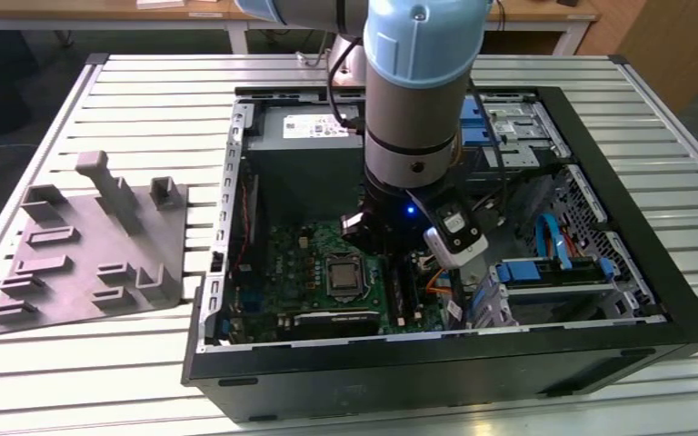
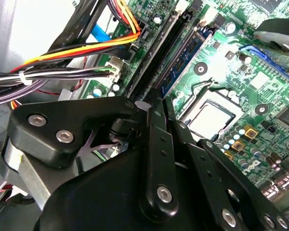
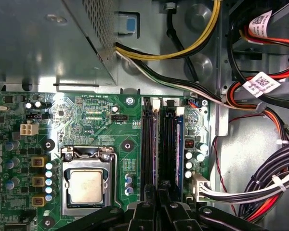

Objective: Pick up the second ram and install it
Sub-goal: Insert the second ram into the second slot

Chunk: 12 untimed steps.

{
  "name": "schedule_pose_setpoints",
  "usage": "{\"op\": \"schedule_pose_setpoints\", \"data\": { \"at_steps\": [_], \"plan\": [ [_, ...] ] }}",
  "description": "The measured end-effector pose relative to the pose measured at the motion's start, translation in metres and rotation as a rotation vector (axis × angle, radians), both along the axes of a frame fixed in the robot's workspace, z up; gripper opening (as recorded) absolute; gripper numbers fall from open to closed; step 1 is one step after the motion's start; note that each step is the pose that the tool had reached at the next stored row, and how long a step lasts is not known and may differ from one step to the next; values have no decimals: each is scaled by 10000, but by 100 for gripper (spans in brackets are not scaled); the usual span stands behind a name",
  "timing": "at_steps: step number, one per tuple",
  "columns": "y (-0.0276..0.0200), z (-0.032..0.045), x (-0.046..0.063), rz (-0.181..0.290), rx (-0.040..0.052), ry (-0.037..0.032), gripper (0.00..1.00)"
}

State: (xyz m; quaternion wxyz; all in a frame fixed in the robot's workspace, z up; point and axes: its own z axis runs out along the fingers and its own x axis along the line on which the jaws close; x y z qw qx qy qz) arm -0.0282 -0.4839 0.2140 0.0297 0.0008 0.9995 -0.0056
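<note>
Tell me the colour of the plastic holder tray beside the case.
Grey holder tray, best in the exterior view.

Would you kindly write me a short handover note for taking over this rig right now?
Gripper: low inside the computer case, directly over the black memory slots. It most likely grips something.
Things: one blue-green memory stick sits in the slot farthest from the processor. The grey holder tray lies outside the case, on the exterior view's left.
Done: arm brought to the slots.
Left: a seated second ram is not confirmed here.
</note>
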Motion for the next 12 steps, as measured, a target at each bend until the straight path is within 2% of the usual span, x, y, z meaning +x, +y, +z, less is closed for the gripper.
{"op": "schedule_pose_setpoints", "data": {
  "at_steps": [7, 10, 12],
  "plan": [
    [14, -1, -2, -1, -132, -3, 14],
    [45, 0, -4, -4, -134, -2, 14],
    [47, -2, -3, -4, -130, -3, 14]
  ]
}}
